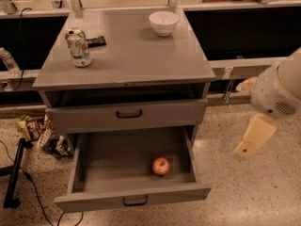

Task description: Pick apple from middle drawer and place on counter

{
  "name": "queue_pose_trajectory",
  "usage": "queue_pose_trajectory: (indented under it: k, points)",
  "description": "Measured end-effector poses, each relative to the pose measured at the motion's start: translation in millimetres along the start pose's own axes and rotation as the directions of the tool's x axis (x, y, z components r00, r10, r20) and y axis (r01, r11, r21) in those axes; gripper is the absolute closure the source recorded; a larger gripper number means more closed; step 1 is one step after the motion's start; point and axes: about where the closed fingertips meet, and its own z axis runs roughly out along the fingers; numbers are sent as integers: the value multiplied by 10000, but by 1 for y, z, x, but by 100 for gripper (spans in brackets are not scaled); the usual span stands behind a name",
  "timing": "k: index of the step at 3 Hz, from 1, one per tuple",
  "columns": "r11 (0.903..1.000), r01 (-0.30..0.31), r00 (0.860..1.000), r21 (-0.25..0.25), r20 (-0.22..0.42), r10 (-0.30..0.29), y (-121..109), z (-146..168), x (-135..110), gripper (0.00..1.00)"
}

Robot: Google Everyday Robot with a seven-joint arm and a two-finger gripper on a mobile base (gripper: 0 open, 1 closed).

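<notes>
A: Apple, and which way pointing?

B: Small round red-orange apple (161, 166), resting on the floor of the wide grey metal middle drawer (113, 166), pulled open, toward its right front part. Near the front wall but apart from it. Round all over, so no long axis to name. Stem end impossible to make out; only a paler patch on the upper side.

A: And the gripper?

B: Cream-coloured gripper (253, 136), hanging to the right of the cabinet over the speckled beige floor (244, 197), well apart from drawer and apple. Slanted down and to the left beneath a rounded white arm housing (282, 86), itself cut off by the right edge. Spread or pressed together: cannot tell.

A: Surfaces and shapes?

B: Broad flat matte-grey rectangular counter (136, 60), smooth with a faint sheen. On it, a glossy round white bowl (163, 22) at the back right, an upright green-and-white metal drink can (78, 47) at the left, and a thin dark flat bar (96, 42) just beside the can. Below, a shut grey drawer front (164, 114) with a small black bar handle (129, 113).

A: Anything hidden or cut off?

B: Crumpled snack packets (40, 131) on the floor at the left, partly behind the drawer's side. Clear plastic bottle (9, 62) near the left edge, hard to read. Black stand and cable (14, 173) running out at the lower left.
</notes>
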Motion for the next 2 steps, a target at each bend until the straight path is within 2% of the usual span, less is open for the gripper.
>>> queue_pose_trajectory:
  k: [1, 2]
  points:
    - [9997, -130, 9980, -224, 623, 143, 14, 69, 20, 0]
    - [10000, -54, 9979, 31, 651, 52, 5, 135, 21, 0]
